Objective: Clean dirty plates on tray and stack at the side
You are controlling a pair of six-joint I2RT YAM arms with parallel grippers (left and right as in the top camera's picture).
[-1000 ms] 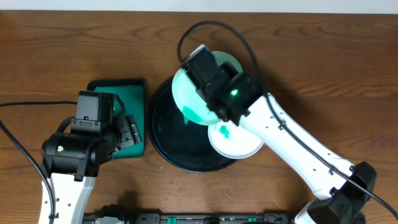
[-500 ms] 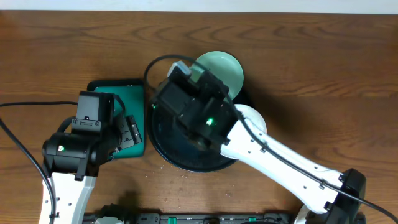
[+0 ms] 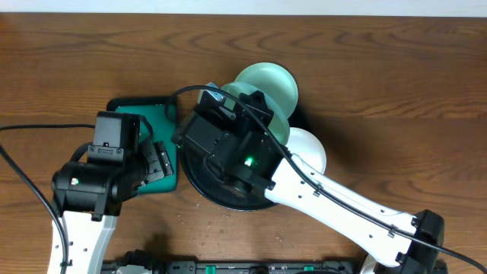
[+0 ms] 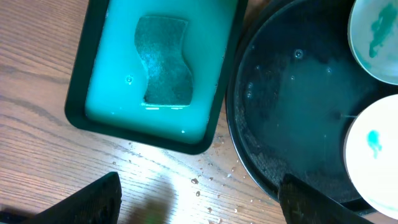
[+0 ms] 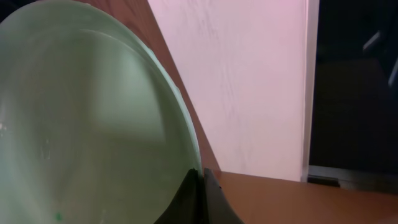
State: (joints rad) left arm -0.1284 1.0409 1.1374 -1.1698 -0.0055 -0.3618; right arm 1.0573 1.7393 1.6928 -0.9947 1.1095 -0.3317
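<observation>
The job looks barely begun. Nothing is stacked at the side yet, as far as either wide view shows. Two plates lie in the tray (image 4: 292, 118): the rear plate (image 4: 380, 34) carries a green smear and the near plate (image 4: 372, 158), at the tray's right edge, a green blotch. So both are unwashed.

The third plate (image 5: 93, 124) is off the tray, tilted steeply, with the right claw (image 5: 202, 186) closed on its rim. The side facing the wrist camera looks almost clean, with one small green speck low down. I cannot tell whether that is its face or its back. From overhead this plate is mostly hidden under the arm.

The sponge (image 4: 163, 62) lies in the liquid of the green tray (image 4: 78, 102), with nothing holding it. The left claw (image 4: 199, 198) hangs above the worktop (image 4: 37, 50) beside that tray, jaws wide apart and empty. Judging by this, all three plates remain to be cleaned and stacked.

Against a second ago, the right arm has turned and shifted slightly left, nearer the green tray. Back then the held plate showed from above with green running off its face. Now the arm covers it and the rear plate shows more fully. The left arm has not moved.
</observation>
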